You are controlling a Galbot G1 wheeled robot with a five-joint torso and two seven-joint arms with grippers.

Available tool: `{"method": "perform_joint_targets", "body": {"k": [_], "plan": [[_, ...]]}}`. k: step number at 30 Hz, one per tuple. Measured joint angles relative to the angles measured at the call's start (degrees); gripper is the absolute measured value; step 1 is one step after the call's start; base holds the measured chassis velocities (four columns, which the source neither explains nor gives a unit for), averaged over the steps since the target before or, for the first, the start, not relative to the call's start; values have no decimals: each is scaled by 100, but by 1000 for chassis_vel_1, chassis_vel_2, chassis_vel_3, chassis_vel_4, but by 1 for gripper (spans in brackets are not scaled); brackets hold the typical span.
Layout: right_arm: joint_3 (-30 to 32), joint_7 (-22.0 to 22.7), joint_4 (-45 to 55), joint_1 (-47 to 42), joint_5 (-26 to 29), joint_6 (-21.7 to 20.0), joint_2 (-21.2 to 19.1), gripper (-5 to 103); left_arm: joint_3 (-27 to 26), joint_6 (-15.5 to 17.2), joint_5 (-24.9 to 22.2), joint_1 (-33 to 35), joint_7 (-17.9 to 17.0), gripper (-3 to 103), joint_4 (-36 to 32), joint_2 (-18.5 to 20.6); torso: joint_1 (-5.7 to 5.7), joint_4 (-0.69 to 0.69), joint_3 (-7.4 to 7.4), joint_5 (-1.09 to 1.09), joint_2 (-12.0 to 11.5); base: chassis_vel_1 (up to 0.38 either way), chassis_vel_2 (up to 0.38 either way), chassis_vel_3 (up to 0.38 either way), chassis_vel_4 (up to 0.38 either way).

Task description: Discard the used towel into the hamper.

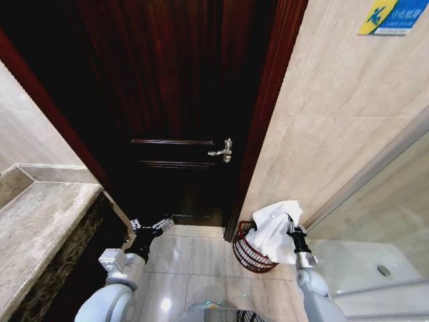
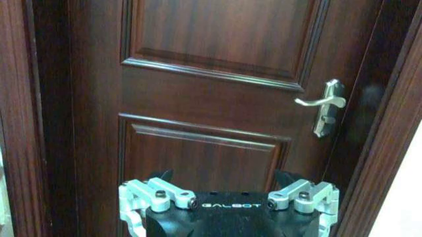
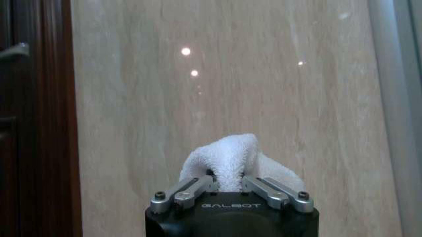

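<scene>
Head view shows the right gripper [image 1: 292, 227] clamped on a white towel [image 1: 276, 231], which hangs bunched over the reddish-brown hamper [image 1: 249, 253]. The hamper stands on the tiled floor [image 1: 191, 265] in the corner between the dark wooden door [image 1: 174, 107] and the beige tiled wall [image 1: 335, 121]; the towel covers its right side, and whether cloth touches the rim cannot be told. High on that wall sits a blue and yellow sign [image 1: 392, 16] with small writing too fine to read.

From the right wrist view, the right gripper [image 3: 228, 185] pinches a fold of towel [image 3: 231, 160] between its fingers, and its black body carries the word "GALBOT".

Over on the left, the left gripper [image 1: 153, 225] hangs low before the door with its jaws spread and empty, near a marble tabletop [image 1: 40, 228]. Its wrist view shows the same "GALBOT" lettering on the left gripper [image 2: 228, 197], facing the door panels and a silver lever handle [image 2: 324, 106].
</scene>
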Motion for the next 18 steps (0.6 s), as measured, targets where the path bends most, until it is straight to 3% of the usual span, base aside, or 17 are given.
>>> {"method": "perform_joint_targets", "body": {"k": [12,13,14,16,18], "plan": [[231,531,1900,-1170,-49,-428,94,6,0,0,0,0,0,100,0,0,0,0,0,0,0,0,0,0,0],[156,584,1976,-1322,100,-626,91,6,1,0,0,0,0,100,0,-1,0,2,-1,-14,1,0,0,0,0],[156,584,1976,-1322,100,-626,91,6,1,0,0,0,0,100,0,-1,0,2,-1,-14,1,0,0,0,0],[-55,644,1747,-1500,344,-972,105,6,0,0,0,0,0,100,-1,1,-1,-3,1,9,0,0,0,0,0],[-83,655,1735,-1530,359,-1024,114,6,0,0,0,0,0,100,-1,-1,-1,3,0,6,-1,0,0,0,0]]}}
